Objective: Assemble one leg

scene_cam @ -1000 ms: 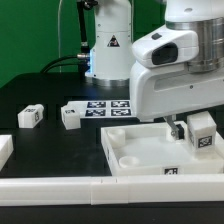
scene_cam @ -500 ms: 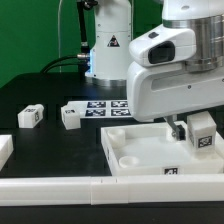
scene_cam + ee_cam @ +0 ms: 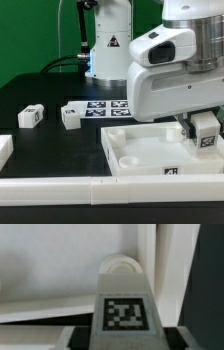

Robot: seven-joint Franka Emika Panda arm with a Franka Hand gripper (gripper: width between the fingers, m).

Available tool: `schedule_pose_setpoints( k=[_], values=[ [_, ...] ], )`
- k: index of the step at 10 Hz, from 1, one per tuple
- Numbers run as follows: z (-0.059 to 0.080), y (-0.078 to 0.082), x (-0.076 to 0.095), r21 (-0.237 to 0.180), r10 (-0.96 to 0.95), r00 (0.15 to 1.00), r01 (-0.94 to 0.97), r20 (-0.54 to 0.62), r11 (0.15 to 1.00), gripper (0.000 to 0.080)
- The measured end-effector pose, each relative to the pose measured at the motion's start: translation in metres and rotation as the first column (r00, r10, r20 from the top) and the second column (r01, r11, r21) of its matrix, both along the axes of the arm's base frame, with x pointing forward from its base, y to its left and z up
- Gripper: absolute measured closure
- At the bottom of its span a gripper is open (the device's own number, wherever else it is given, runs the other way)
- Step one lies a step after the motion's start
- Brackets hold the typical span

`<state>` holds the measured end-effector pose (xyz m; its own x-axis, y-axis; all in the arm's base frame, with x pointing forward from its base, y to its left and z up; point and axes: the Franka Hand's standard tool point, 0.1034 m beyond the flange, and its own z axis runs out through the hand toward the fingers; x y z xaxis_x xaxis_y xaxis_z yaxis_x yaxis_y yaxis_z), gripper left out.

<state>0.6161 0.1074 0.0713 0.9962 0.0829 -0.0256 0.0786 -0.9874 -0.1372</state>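
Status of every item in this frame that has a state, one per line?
pincer: shut on held leg.
held leg: gripped, at tray's corner; seating unclear.
loose leg: on table, untouched.
second loose leg: on table, untouched.
tray: flat on table, rim up.

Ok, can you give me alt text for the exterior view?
The claw holds a tagged white leg over the tray, on the exterior view's right. Two other legs lie on the black table near the marker board.

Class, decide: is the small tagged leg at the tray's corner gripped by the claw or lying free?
Gripped. In the wrist view the claw closes on both sides of the leg, at the tray corner.
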Motion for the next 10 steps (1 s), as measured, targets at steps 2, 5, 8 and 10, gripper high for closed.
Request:
schedule_pose_setpoints(
  k=[2, 5, 8, 10],
  values=[
    [-0.0001, -0.0003, 0.0004, 0.004, -0.062, 0.998, 0.062, -0.001, 0.998, 0.0509],
    [-0.0001, -0.0007, -0.0039, 0.005, -0.435, 0.9, 0.435, -0.003, 0.9, 0.0509],
    [-0.0003, -0.0025, -0.0079, -0.015, -0.729, 0.684, 0.729, -0.029, 0.684, 0.0508],
    [-0.0002, -0.0022, -0.0081, -0.034, -0.881, 0.47, 0.881, -0.056, 0.472, 0.0508]
  ],
)
